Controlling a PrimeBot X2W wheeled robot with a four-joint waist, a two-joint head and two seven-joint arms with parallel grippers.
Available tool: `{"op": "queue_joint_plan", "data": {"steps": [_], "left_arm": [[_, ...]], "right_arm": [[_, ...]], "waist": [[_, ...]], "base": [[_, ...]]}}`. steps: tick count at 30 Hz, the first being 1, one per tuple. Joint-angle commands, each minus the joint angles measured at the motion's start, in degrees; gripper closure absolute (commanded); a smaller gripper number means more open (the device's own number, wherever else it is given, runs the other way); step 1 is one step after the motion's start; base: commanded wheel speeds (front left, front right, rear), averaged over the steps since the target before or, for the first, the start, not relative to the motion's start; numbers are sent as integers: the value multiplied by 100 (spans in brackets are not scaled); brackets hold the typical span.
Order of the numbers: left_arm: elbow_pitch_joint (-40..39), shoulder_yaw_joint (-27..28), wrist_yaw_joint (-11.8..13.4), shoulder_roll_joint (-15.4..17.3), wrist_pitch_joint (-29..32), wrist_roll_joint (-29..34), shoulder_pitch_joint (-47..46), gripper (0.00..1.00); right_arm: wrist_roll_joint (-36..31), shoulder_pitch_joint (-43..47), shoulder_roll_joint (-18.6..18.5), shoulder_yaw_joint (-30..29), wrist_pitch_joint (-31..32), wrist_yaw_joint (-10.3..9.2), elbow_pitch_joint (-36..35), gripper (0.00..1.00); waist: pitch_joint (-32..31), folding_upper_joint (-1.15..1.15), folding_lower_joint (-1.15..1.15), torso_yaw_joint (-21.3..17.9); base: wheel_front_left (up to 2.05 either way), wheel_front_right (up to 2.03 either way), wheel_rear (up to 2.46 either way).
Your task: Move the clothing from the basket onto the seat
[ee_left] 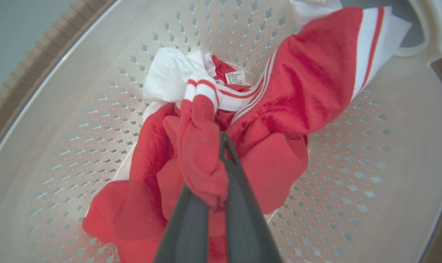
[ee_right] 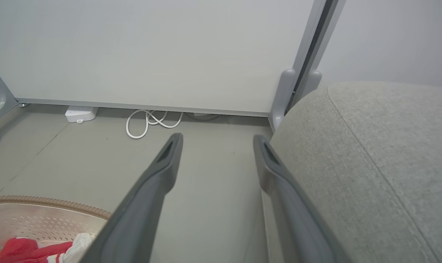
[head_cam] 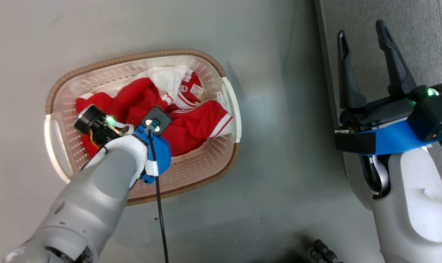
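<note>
The basket (head_cam: 140,56) stands on the grey floor, cream and perforated with a brown woven rim. The clothing (head_cam: 191,124), red with white stripes, lies crumpled inside it. My left arm reaches down into the basket from above. In the left wrist view my left gripper (ee_left: 219,146) is shut on a red fold of the clothing (ee_left: 308,80), above the basket's floor (ee_left: 78,109). My right gripper (head_cam: 361,31) hangs open and holds nothing, over the edge of the grey seat (head_cam: 425,36). The right wrist view shows that gripper (ee_right: 217,138) beside the seat (ee_right: 370,146), with the basket (ee_right: 41,201) and clothing (ee_right: 19,248) at lower left.
A strip of grey floor (head_cam: 286,146) separates basket and seat. A black cable (head_cam: 160,212) hangs from my left wrist across the basket's near rim. By the far wall lie a coiled white cable (ee_right: 147,122) and a small white box (ee_right: 80,113); a grey post (ee_right: 284,91) stands by the seat.
</note>
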Motion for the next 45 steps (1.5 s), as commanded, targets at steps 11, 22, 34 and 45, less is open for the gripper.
{"op": "queue_joint_plan", "data": {"steps": [11, 22, 34, 45], "left_arm": [[-405, -123, -4, -282, -619, -556, 238, 100], [-1750, 506, 97, -220, -652, -666, 587, 100], [-2987, 1292, 195, -122, -653, -368, 893, 100], [-3695, 1577, 147, -234, -654, -66, 806, 100]], "right_arm": [[-212, 272, -18, -109, -22, 5, 142, 0], [-308, 767, -20, -234, -22, 5, 300, 0], [-305, 1231, -19, -307, -22, 5, 421, 0], [-242, 1662, -19, -324, -22, 5, 513, 0]], "waist": [[-916, 0, 0, 479], [-2018, 0, 0, 800], [-2821, 0, 0, 931], [-3539, 0, 0, 1062]], "base": [[0, 0, 0], [0, 0, 0], [0, 0, 0], [0, 0, 0]]}}
